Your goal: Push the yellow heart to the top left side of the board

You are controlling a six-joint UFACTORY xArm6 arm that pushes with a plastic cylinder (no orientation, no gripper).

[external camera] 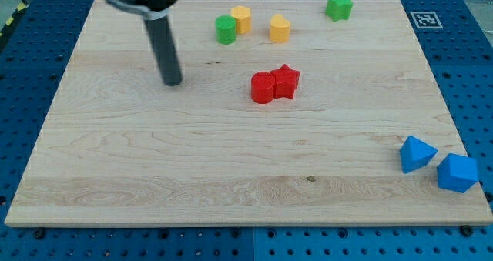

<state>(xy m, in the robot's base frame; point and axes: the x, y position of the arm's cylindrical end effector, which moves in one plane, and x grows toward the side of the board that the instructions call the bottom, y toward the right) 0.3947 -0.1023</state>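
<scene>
- Pale wood makes up the board (231,168), which lies on a blue perforated table (23,76); no container is in view, so the board is the only thing carrying the blocks.
- We see our rod coming down from the upper left of the frame, and my tip (172,82) moves over bare wood in the upper left part of the board, touching no block.
- We have no jaws to open or close: the end effector is a plain dark rod, and nothing is held by it.
- The yellow heart (280,28) sits near the top edge, a little right of centre, well to the right of my tip.
- Between my tip and the yellow heart stand the green cylinder (226,30) and the yellow hexagonal block (242,19), which touch each other near the top edge; the yellow heart is just beside this pair but apart from it.
- The green star (338,5) is at the top right, apart from the yellow heart.
- The red cylinder (263,88) and the red star (286,81) touch each other near the middle of the board, below the yellow heart.
- Two blue blocks sit at the lower right: the blue triangular block (416,153) and, just beside it at the board's edge, the blue angular block (457,173).
- A black-and-white marker (425,19) lies on the table beyond the top right corner.
</scene>
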